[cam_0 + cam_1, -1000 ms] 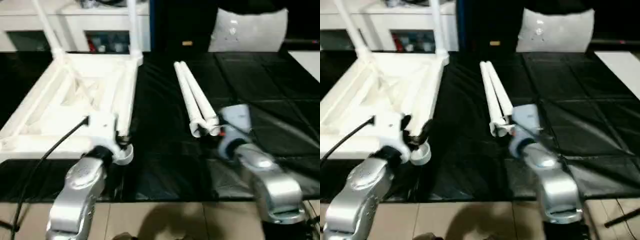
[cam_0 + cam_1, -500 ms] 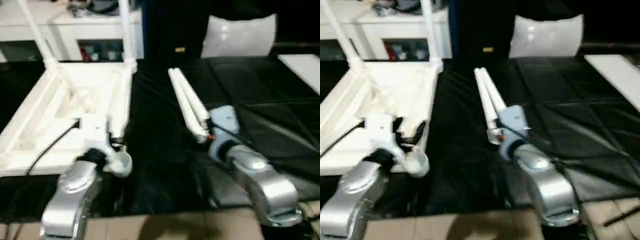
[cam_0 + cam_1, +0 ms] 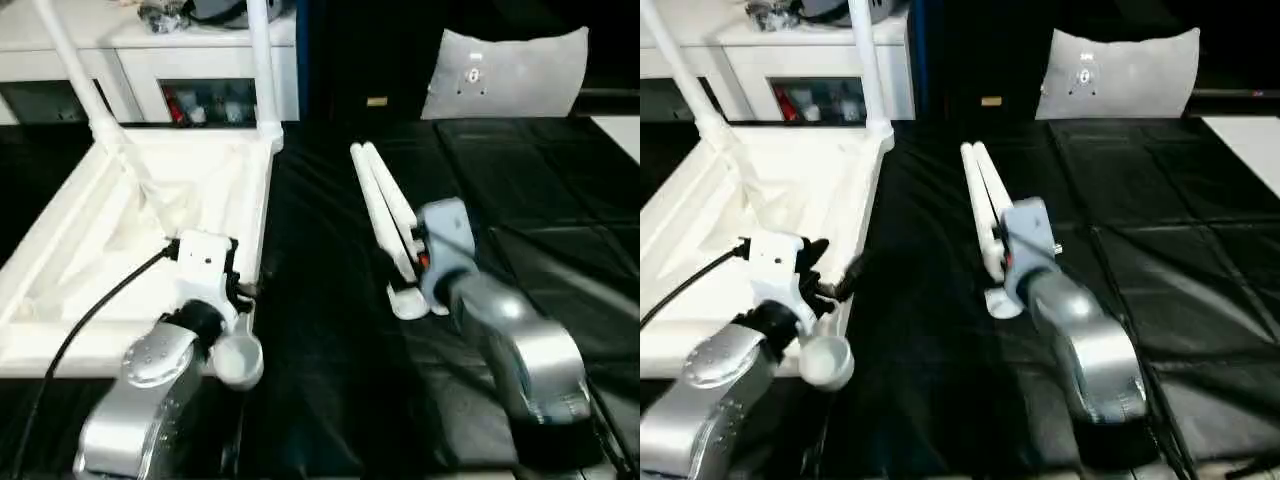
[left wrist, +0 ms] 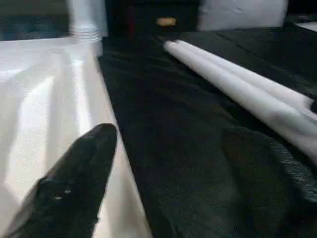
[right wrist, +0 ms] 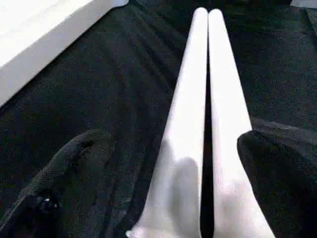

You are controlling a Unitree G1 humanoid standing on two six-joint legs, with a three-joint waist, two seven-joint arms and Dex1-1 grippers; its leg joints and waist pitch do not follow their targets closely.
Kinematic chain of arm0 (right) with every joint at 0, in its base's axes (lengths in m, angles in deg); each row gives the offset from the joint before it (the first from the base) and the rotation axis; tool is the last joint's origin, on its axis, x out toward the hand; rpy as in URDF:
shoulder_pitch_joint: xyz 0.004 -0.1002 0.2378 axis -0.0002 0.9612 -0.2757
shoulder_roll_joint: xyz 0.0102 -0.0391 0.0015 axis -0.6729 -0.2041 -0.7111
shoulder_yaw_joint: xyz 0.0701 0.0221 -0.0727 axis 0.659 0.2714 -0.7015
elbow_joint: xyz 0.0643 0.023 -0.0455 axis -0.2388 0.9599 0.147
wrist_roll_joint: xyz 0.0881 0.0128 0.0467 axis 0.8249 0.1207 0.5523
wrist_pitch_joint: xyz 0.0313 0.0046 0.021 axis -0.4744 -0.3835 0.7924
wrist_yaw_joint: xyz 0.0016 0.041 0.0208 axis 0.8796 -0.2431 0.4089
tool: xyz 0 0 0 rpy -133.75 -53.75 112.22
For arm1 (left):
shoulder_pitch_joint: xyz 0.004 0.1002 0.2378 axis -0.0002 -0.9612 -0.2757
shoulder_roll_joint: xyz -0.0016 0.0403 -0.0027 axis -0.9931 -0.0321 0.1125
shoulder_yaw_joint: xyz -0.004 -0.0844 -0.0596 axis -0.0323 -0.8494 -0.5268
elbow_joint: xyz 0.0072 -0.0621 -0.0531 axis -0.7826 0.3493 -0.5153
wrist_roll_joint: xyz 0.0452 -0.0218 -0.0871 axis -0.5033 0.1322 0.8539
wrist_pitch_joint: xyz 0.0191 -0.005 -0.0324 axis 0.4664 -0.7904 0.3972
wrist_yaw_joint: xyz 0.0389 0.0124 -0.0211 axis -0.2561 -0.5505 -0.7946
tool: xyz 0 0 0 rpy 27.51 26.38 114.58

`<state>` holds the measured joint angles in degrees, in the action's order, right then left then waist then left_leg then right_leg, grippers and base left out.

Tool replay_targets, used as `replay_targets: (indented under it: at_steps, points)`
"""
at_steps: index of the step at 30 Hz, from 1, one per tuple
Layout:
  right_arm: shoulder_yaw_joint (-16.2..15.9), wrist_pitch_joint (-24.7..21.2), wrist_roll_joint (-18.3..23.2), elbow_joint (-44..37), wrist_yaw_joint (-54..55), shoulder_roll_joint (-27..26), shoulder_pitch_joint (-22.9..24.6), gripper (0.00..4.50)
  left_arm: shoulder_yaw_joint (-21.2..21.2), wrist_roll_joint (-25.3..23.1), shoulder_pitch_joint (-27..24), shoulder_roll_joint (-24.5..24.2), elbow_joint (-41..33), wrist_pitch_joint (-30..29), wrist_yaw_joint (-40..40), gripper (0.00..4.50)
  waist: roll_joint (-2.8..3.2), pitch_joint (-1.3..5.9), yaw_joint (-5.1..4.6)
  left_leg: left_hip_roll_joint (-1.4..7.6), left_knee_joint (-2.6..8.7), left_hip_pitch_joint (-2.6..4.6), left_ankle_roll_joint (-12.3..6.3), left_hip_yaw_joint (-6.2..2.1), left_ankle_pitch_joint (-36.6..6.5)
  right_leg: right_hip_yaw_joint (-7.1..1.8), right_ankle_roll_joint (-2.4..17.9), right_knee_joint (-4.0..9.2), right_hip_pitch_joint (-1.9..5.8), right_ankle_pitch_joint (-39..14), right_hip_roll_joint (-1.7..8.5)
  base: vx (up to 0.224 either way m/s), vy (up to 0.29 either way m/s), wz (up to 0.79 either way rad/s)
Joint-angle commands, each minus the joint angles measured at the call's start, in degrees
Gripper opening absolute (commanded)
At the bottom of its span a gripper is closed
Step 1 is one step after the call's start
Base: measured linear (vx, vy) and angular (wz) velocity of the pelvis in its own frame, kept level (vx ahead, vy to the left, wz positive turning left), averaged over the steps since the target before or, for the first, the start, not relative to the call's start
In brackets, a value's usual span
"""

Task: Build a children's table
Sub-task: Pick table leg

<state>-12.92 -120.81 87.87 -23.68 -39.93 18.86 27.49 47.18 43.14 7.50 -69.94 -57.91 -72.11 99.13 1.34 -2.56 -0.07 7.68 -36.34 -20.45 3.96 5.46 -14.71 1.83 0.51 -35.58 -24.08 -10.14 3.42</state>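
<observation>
The white tabletop [image 3: 262, 205] lies upside down on the left, with two legs [image 3: 262, 70] standing upright in its far corner sockets. Two loose white legs [image 3: 375, 185] lie side by side on the black mat. My right gripper [image 5: 173, 141] is open and straddles the near ends of both loose legs [image 5: 208, 74], one finger [image 5: 79, 153] on each side. Over the tabletop's near right rim [image 4: 94, 114] hangs my left gripper [image 3: 832, 262], open, with one black finger [image 4: 84, 163] above the rim and nothing held.
A black mat [image 3: 320, 320] covers the work surface. A white cabinet [image 3: 150, 60] stands at the back left and a white cushion-like bag [image 3: 505, 70] at the back right. A black cable [image 3: 90, 310] runs from my left wrist across the tabletop.
My right gripper has moved forward over the near ends of the two loose legs. The left gripper stays at the tabletop's rim. The camera has shifted.
</observation>
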Motion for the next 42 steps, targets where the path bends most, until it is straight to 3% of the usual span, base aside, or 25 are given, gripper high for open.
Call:
replay_targets:
  at_steps: [1,2,3,4,6,7,8,9,11,12,14,17,23,28,29,31,33,34,37,38,42]
  points:
    - [0.96,-2.66,-1.01,4.52,2.10,-0.21,-2.89,4.50,1.83,0.53,-0.19,-3.14,-2.69,-1.56,4.18,4.26,1.16,1.61,-0.35,2.97,4.90,0.29,0.22,0.35,-12.35,-1.71,9.86,4.98,3.78,-18.72,2.94,-0.095,-0.011,-0.01]
    - [1.37,-2.85,-0.82,5.89,2.09,-0.34,-3.90,4.50,2.26,0.78,-0.30,-3.90,-3.13,-1.90,5.11,4.26,0.87,1.14,-0.69,3.02,5.15,0.69,0.87,0.32,-16.49,-1.56,8.88,5.49,3.25,-24.00,2.83,-0.095,-0.011,-0.01]
    - [1.98,-3.08,-0.54,7.91,2.04,-0.53,-5.39,4.50,2.88,1.18,-0.46,-5.01,-3.79,-2.40,6.47,4.26,0.95,0.87,-1.18,2.81,5.10,1.34,2.18,0.21,-22.00,-1.04,6.17,6.37,2.71,-31.76,2.77,-0.091,-0.014,0.04]
    - [2.50,-3.52,-0.50,10.84,2.03,-0.62,-7.62,4.50,3.55,1.91,-0.56,-6.30,-4.57,-3.29,8.14,4.35,0.86,0.57,-1.67,2.58,5.17,1.49,2.40,-0.03,-24.39,-0.67,3.77,6.91,2.53,-35.56,2.76,-0.088,-0.003,0.01]
    - [2.79,-3.90,-0.51,13.40,1.73,-0.68,-9.54,4.50,3.93,2.66,-0.56,-7.12,-5.16,-4.17,9.32,4.44,0.83,0.71,-2.01,2.34,4.92,1.38,1.97,0.00,-23.42,-0.50,2.23,7.37,2.54,-37.57,3.06,-0.087,0.002,0.01]
    - [2.94,-3.86,-0.63,15.84,1.47,-0.71,-11.27,4.50,4.20,3.32,-0.51,-7.76,-5.72,-4.88,10.23,4.44,0.99,0.71,-2.27,2.22,4.93,0.73,1.71,-0.10,-22.14,-0.39,1.96,7.38,2.78,-38.04,3.21,-0.082,-0.001,-0.03]
    - [1.80,-3.72,-1.29,20.31,0.65,-0.02,-14.41,4.50,4.29,5.07,-0.30,-8.49,-6.70,-6.46,11.40,4.44,1.32,0.75,-2.30,2.26,4.92,0.65,1.80,-0.22,-22.02,-0.24,2.00,7.33,2.86,-38.24,3.33,-0.082,-0.001,-0.03]
    - [1.42,-3.56,-1.43,22.53,0.42,0.16,-15.86,4.50,4.20,6.10,-0.23,-8.78,-7.21,-7.33,11.90,4.44,1.29,0.75,-2.80,2.32,4.96,0.35,1.82,-0.44,-22.57,0.25,2.13,7.38,3.07,-37.86,3.31,-0.085,-0.004,-0.07]
    - [1.20,-2.30,-1.17,27.02,-0.44,0.12,-18.73,4.50,4.45,7.11,-0.24,-9.68,-8.04,-8.28,12.97,4.44,1.49,0.98,-3.30,2.41,4.65,0.50,1.45,-0.36,-22.23,0.59,2.92,7.64,2.91,-36.35,3.48,-0.058,0.000,-0.02]
    - [1.64,-1.86,-0.68,29.75,-0.61,-0.16,-20.48,4.50,4.69,7.39,-0.21,-10.31,-8.32,-8.59,13.49,4.44,1.48,0.85,-3.50,2.57,4.84,-0.02,1.06,-0.32,-21.26,0.64,4.04,7.39,3.19,-34.27,3.61,0.000,0.000,0.00]
    - [2.45,-0.51,-0.28,34.68,-0.85,-0.81,-23.57,4.50,4.98,7.24,-0.36,-11.18,-8.71,-8.99,14.08,4.44,1.43,0.84,-3.94,2.73,4.91,-0.47,0.89,-0.29,-21.30,1.10,4.41,7.28,3.39,-34.51,3.67,0.000,0.000,0.00]
    - [3.63,1.88,0.41,38.78,-1.61,-1.64,-26.22,4.50,5.09,6.92,-0.41,-11.37,-8.95,-9.16,14.27,4.44,1.17,0.89,-4.30,2.65,4.55,-0.30,0.69,0.01,-20.48,1.25,4.88,7.48,3.00,-35.49,3.96,0.000,0.000,0.00]
    - [3.21,6.98,-0.20,45.26,-3.39,-2.43,-30.49,4.50,4.91,8.20,-0.65,-12.07,-10.09,-10.84,13.81,4.44,1.22,1.14,-3.66,3.12,4.73,-0.67,0.39,0.53,-15.92,0.48,8.36,6.14,3.16,-28.63,3.92,0.000,0.000,0.00]
    - [2.92,7.30,-0.18,49.27,-4.13,-3.57,-32.62,4.50,4.57,8.27,-1.30,-12.72,-10.65,-11.48,13.97,4.44,1.30,1.46,-2.65,3.42,4.77,-1.01,-0.05,1.30,-11.58,-0.13,11.69,4.82,3.43,-20.15,3.63,0.023,-0.003,0.01]
    - [3.06,7.76,-0.30,50.67,-4.06,-3.78,-33.11,4.50,4.54,8.35,-1.34,-12.80,-10.77,-11.64,13.92,4.44,1.40,1.55,-2.42,3.48,4.74,-0.79,-0.01,1.44,-11.10,-0.21,11.98,4.75,3.37,-19.17,3.62,0.062,-0.009,0.02]
    - [3.46,7.88,-0.60,54.00,-3.53,-4.29,-34.31,4.50,4.52,8.67,-1.34,-12.93,-10.94,-12.04,13.71,4.44,1.42,2.13,-2.12,3.50,4.47,-0.94,-0.32,1.67,-6.52,-0.33,13.91,4.03,3.76,-12.91,3.59,0.073,-0.019,0.03]
    - [3.65,7.81,-0.77,55.56,-3.07,-4.67,-34.81,4.50,4.51,8.91,-1.50,-13.13,-11.11,-12.25,13.62,4.44,1.55,2.94,-1.35,3.35,3.77,-1.38,-2.51,1.87,4.99,-0.35,16.70,2.60,4.31,0.58,3.34,0.069,-0.023,0.01]
    - [3.78,7.98,-0.98,56.82,-2.56,-4.99,-35.14,4.50,4.54,9.01,-1.58,-13.27,-11.17,-12.39,13.62,4.44,1.55,2.94,-0.83,3.31,3.57,-1.35,-3.80,2.03,8.02,-0.27,17.31,2.37,4.15,4.08,3.13,0.057,-0.022,-0.02]
    - [3.75,7.96,-1.32,58.69,-2.13,-5.42,-35.62,4.50,4.54,9.03,-1.73,-13.45,-11.25,-12.52,13.64,4.44,1.33,2.73,-0.38,3.39,3.72,-1.35,-4.75,2.27,6.63,-0.26,17.81,2.56,4.18,2.39,3.23,0.019,-0.007,-0.01]
    - [3.63,7.37,-1.21,59.15,-2.60,-5.57,-35.70,4.50,4.50,9.06,-1.72,-13.46,-11.26,-12.57,13.65,4.44,1.30,2.38,-0.29,3.56,3.98,-1.38,-4.38,2.35,4.36,-0.23,17.49,2.90,4.13,-0.74,3.27,0.000,0.000,0.00]
    - [2.38,6.63,-2.03,62.20,-3.47,-5.94,-36.15,4.50,4.41,9.04,-1.72,-13.62,-11.31,-12.72,13.66,4.44,1.31,1.66,-0.27,3.86,4.55,-0.85,-0.67,2.45,-4.85,-0.35,14.99,3.86,3.77,-11.99,3.29,0.000,0.000,0.00]
